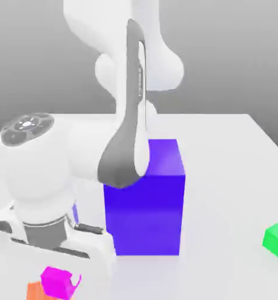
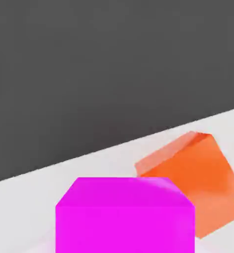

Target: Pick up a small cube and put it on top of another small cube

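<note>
At the exterior view's lower left, the small magenta cube [image 1: 58, 280] is held up off the white table [image 1: 235, 170], near its front edge, with an orange cube [image 1: 34, 290] just beside it on the exterior view's left. The arm's hand is bent low right above them, and the pincer [image 1: 77, 280] is down at the magenta cube; its fingers are closed on the cube. In the hand view the magenta cube [image 2: 125, 217] looms close, the orange cube [image 2: 195, 178] near it. Further right stands a big blue-purple block [image 1: 146, 199], and well apart, at the far right, a green cube [image 1: 277, 239].
</note>
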Robot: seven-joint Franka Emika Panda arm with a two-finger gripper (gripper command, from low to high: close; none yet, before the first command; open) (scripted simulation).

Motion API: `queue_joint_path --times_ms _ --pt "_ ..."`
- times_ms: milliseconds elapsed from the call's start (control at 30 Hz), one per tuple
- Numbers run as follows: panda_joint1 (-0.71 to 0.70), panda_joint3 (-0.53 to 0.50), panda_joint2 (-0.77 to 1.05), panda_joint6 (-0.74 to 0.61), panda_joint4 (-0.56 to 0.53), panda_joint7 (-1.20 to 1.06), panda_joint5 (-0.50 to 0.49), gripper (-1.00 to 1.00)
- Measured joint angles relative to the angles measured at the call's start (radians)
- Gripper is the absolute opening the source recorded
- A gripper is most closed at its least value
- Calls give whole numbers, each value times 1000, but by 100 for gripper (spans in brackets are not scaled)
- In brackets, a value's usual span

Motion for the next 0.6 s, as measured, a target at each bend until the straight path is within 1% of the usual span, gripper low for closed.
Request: queue_joint_path --times_ms 200,333,400,467,500,600 --pt "161 133 -94 16 -101 -25 -72 -100" --pt "278 239 -157 30 -171 -39 -131 -100" --pt "345 289 -145 54 -180 -32 -177 -100" --pt "432 314 -75 107 -165 0 -258 -100" --pt "475 315 -37 132 -153 16 -296 100" --pt "475 315 -37 132 -153 16 -296 100"
